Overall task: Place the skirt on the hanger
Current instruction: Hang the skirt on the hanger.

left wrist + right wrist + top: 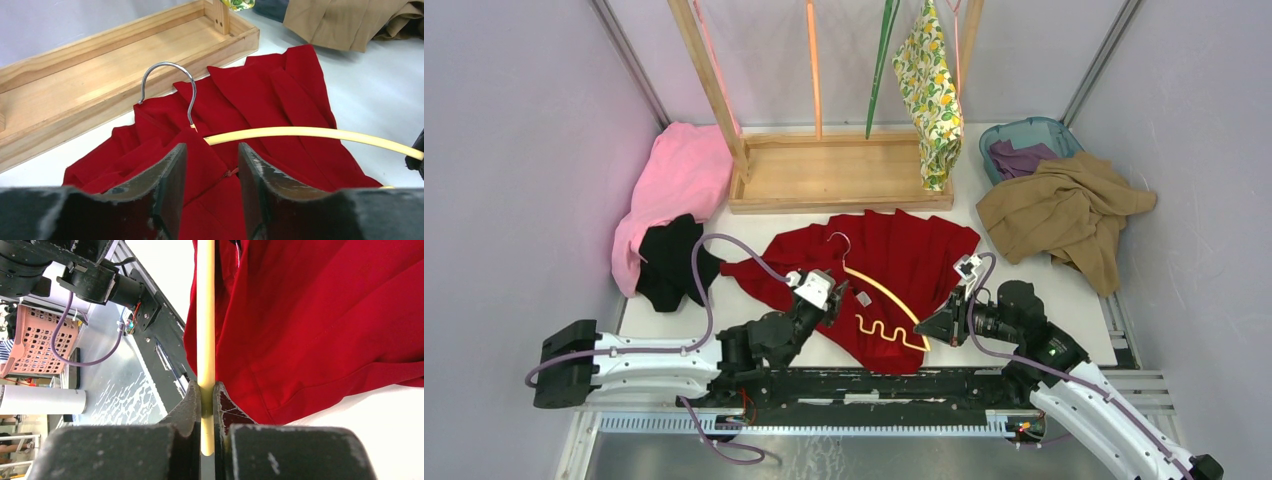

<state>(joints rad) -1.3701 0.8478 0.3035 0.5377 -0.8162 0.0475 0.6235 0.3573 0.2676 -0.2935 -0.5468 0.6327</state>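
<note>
The lemon-print skirt (pixel 932 95) hangs from the wooden rack at the back right; its lower tip (pixel 238 4) shows in the left wrist view. A thin pink wire, the hanger (pixel 957 50), runs down beside the skirt's top. Both grippers are far from these, at a red garment (pixel 894 250) spread near the table's front. My left gripper (pixel 832 304) (pixel 212 148) is open over the red cloth, with nothing between its fingers. My right gripper (pixel 926 325) (pixel 206 388) is shut on the end of a yellow hanger (pixel 884 290) (pixel 205 315) partly inside that garment.
The yellow hanger's metal hook (pixel 172 82) sticks up from the red garment (pixel 280 95). The rack's wooden base (pixel 834 175) stands behind it. A tan garment (pixel 1064 210) and a teal basket (pixel 1029 135) are at the right. Pink (pixel 679 175) and black (pixel 669 262) clothes lie left. A green hanger (pixel 881 60) hangs on the rack.
</note>
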